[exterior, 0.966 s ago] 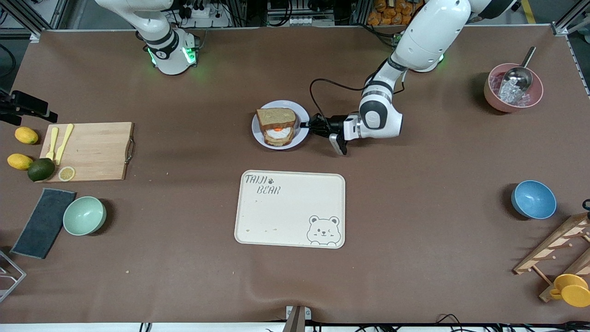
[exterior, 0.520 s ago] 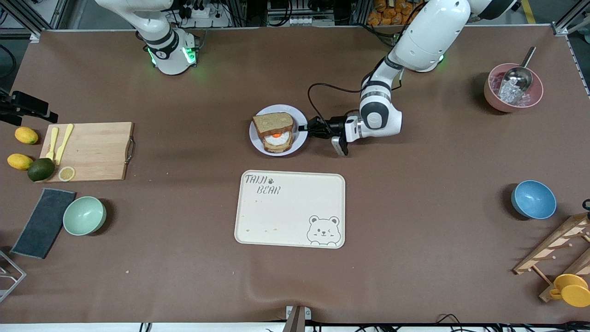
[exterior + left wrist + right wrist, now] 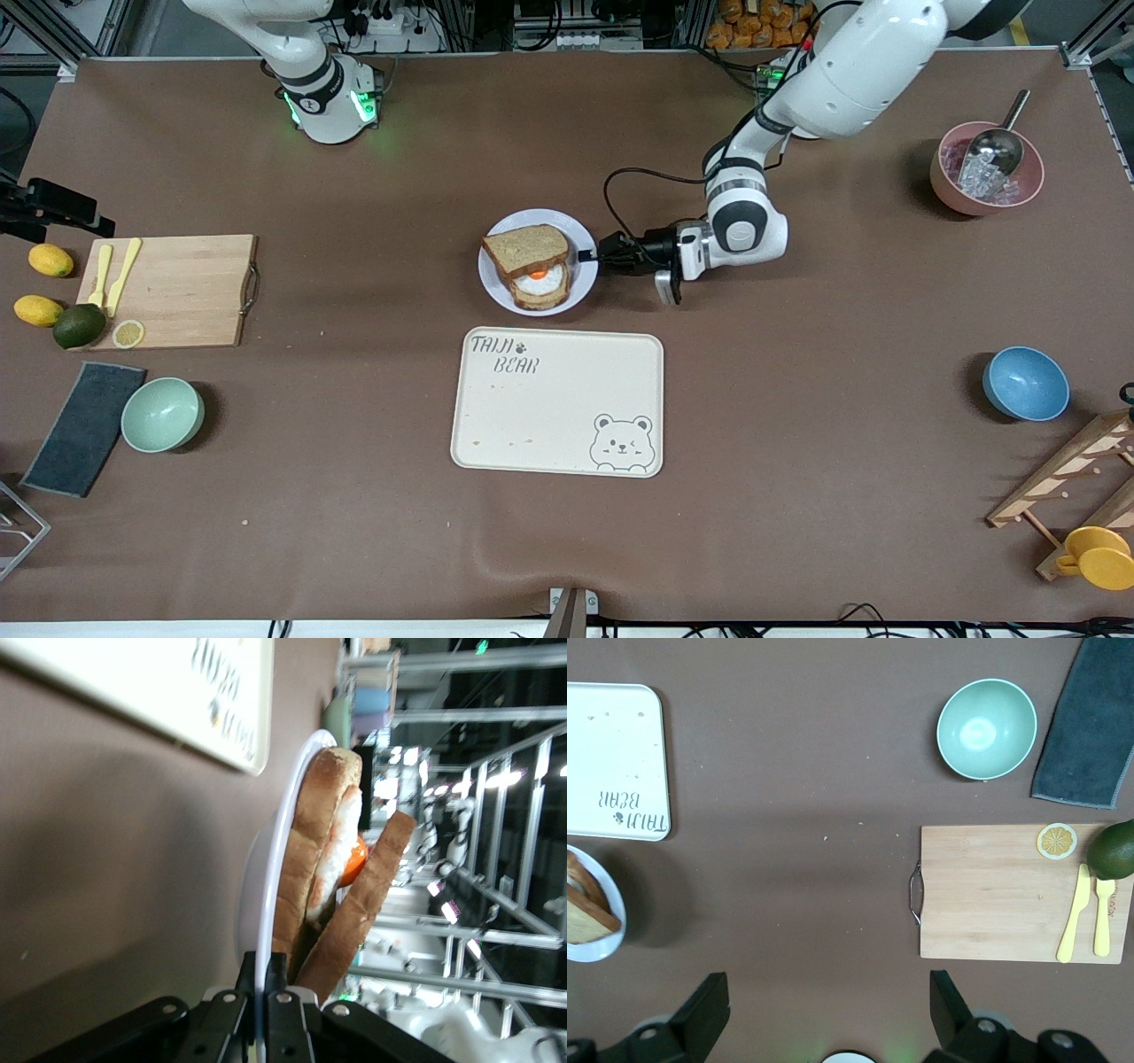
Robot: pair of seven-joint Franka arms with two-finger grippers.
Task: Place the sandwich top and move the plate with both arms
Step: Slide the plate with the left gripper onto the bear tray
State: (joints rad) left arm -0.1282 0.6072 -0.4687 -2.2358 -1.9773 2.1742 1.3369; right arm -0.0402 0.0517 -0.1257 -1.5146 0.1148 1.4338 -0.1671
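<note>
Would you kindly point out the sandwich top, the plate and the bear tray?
sandwich top (image 3: 526,249), front view, middle of the crumb.
plate (image 3: 580,230), front view, bare rim.
bear tray (image 3: 558,416), front view, bare centre.

My black plastic left gripper pinches a glossy plate of coarse brown bread above matt brown table covering.

Left pincer low, level and clamped; right pincer spread wide, high above.

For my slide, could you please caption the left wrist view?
Left gripper clamps the plate rim, the sandwich top leaning on the egg slice beside the bear tray.
</note>
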